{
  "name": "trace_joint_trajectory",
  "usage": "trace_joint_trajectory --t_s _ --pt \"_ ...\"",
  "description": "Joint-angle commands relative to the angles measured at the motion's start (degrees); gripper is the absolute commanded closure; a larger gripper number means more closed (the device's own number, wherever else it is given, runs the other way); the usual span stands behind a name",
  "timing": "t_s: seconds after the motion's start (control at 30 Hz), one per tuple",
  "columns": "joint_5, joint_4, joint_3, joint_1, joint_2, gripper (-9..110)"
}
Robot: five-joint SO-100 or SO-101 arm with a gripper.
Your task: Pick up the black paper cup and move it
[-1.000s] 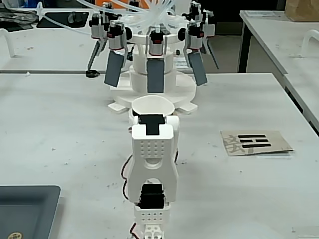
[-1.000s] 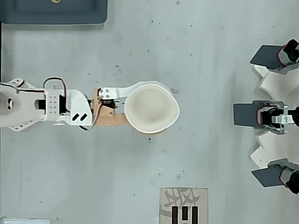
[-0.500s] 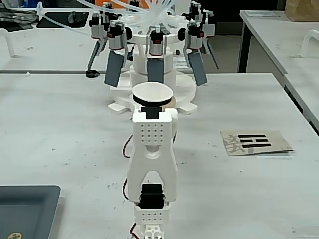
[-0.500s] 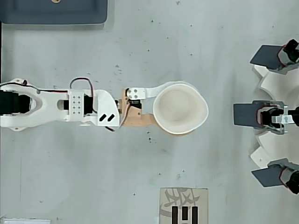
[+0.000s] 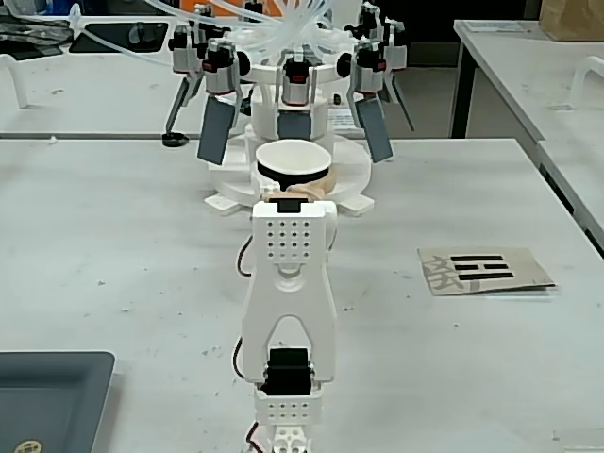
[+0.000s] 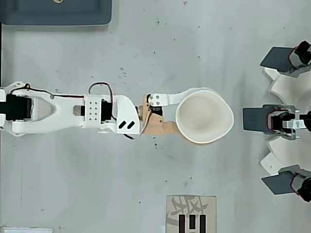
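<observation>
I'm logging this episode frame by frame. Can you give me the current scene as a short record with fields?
cup: black paper cup, upright, white inside facing up
gripper: gripper shut on the cup's wall
arm: stretched to the right in the overhead view
ahead of cup: white machine with grey paddles, apart from the cup
other items: printed card; dark tray

A white multi-armed fixture with dark rectangular paddles [image 5: 294,142] stands at the far end of the pale grey table [image 5: 113,245]. A brown card with black printed bars [image 5: 483,269] lies flat. A dark blue-grey tray [image 5: 47,401] occupies the near-left corner in the fixed view.
</observation>
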Motion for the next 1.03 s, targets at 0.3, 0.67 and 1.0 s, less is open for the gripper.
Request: trace_joint_trajectory --t_s 0.3,0.67,1.0 --pt "-1.23 3.08 -9.23 0.53 -2.02 90" --pt "-1.49 5.01 -14.24 0.53 -5.80 91" --pt "-1.49 5.71 -15.29 0.53 -6.24 91"
